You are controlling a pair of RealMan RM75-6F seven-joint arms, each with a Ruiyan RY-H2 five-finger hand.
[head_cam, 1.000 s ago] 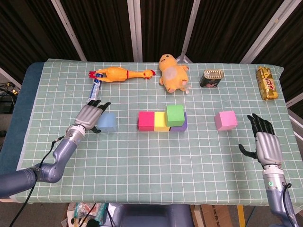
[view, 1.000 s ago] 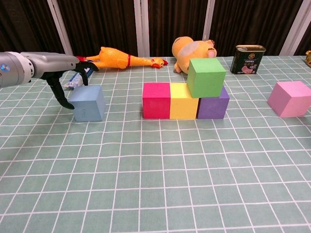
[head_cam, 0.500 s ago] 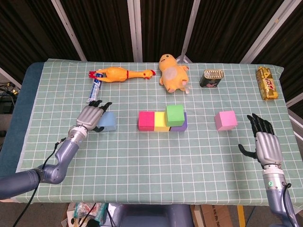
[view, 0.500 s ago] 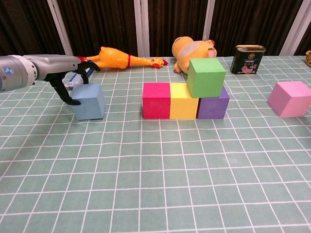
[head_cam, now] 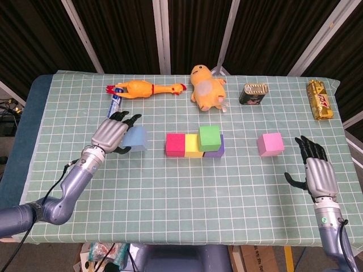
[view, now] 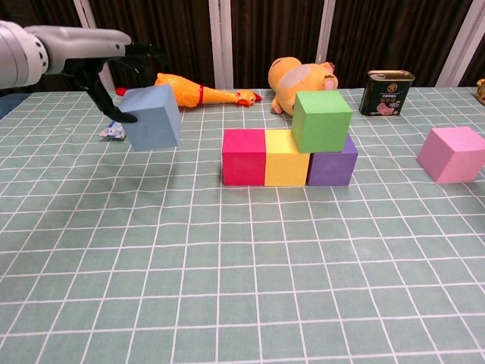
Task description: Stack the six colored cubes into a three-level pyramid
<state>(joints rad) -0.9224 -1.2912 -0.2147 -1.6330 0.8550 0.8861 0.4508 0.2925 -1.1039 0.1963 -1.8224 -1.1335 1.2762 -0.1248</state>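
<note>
3 cubes [head_cam: 195, 145] in row, 1 cube [head_cam: 209, 136] atop; lone cube [head_cam: 270, 143] right; held cube [head_cam: 135, 138] left.

left hand [head_cam: 112, 135]: raised off table [head_cam: 170, 187], fingers wrapped on blue cube [head_cam: 135, 137], cube tilted, held left of red cube [head_cam: 175, 144]
right hand [head_cam: 317, 173]: far right of red cube, raised off table, fingers spread, holds nothing
left arm: reaches in from lower left

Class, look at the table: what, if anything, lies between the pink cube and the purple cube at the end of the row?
Nothing. Between the pink cube and the purple cube there is only bare checked mat, as the head view shows; the chest view agrees.
</note>
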